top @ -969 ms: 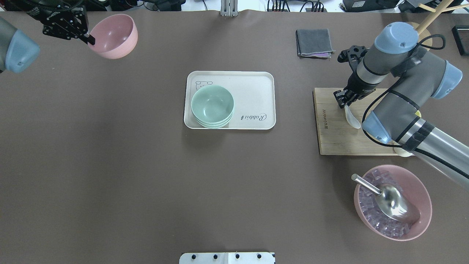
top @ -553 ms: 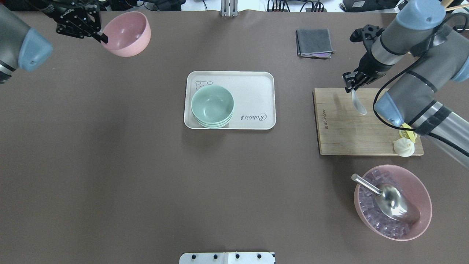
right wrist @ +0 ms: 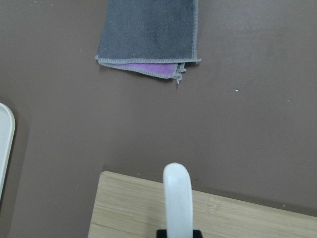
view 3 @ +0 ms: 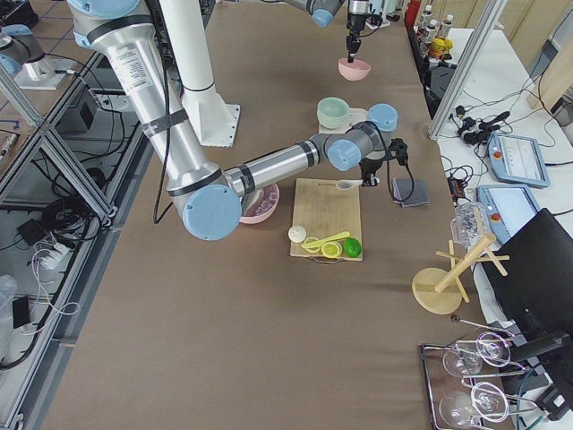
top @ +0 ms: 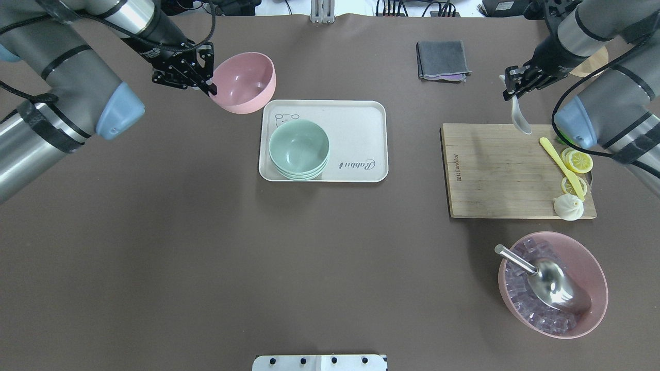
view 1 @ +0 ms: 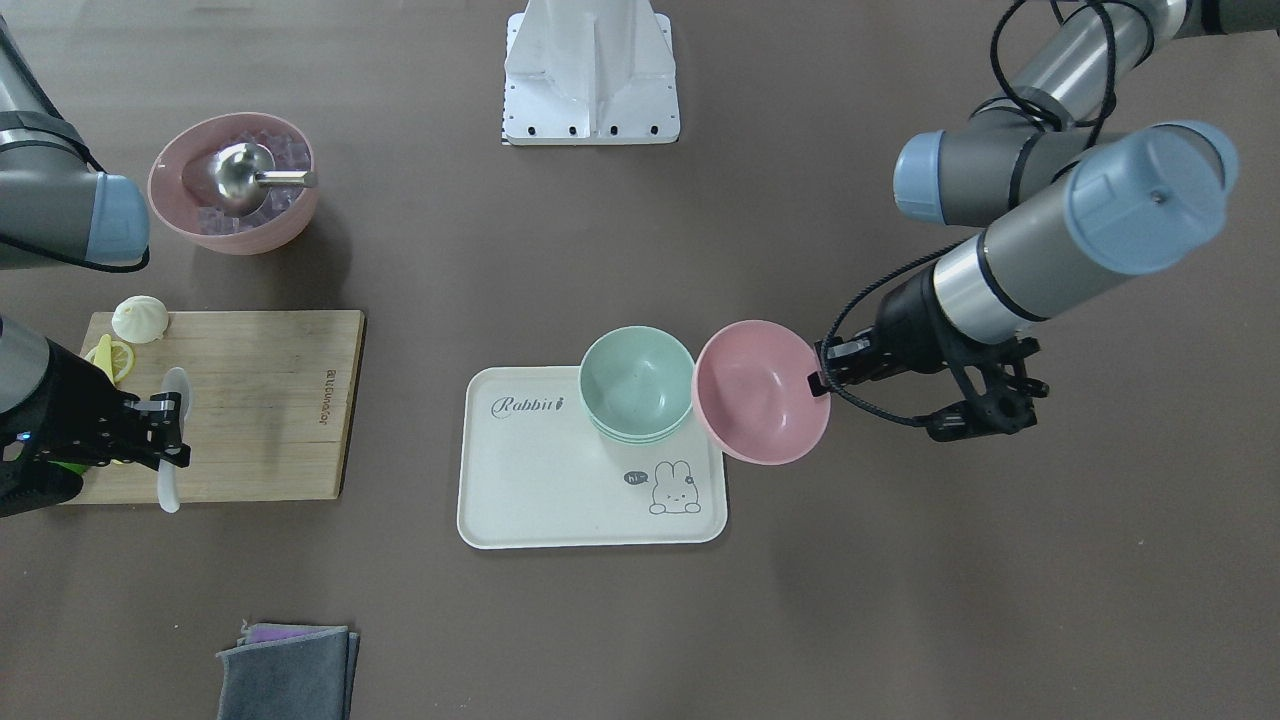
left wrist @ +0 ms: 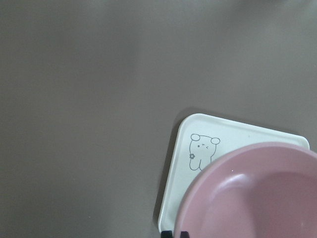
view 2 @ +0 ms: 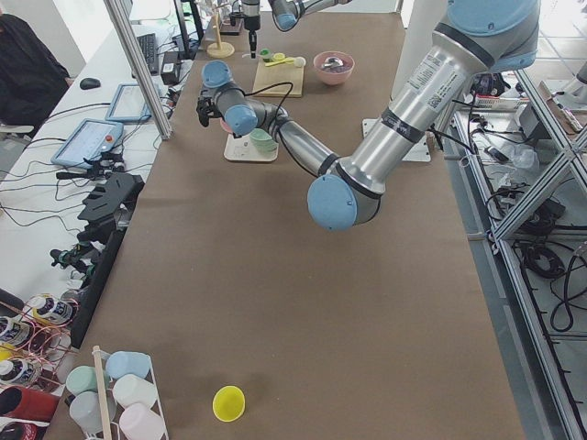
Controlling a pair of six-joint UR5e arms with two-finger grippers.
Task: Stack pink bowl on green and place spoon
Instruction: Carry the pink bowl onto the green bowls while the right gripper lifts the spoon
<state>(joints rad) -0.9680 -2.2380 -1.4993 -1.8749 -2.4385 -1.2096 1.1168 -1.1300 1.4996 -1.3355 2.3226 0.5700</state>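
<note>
In the overhead view, the left gripper [top: 208,88] comes in from about ten o'clock, its claw pinched shut on the near rim of the pink bowl [top: 245,82]. The bowl is tilted and held just off the tray's [top: 356,129] far left corner, at about ten o'clock from the green bowls [top: 299,147] and not touching them. The green bowls sit nested in the left half of the tray, open side up. A folded grey cloth [top: 443,59] lies at about eleven o'clock from the cutting board [top: 490,175]. The right gripper [top: 509,91] has its claw clamped on the handle end of the white spoon [top: 520,117], which hangs over the board's twelve o'clock edge. Lemon slices [top: 577,161] and a bun [top: 568,207] rest on the board's right end. At five o'clock from the board, a second pink bowl [top: 603,299] holds ice and a metal scoop [top: 554,286].
</note>
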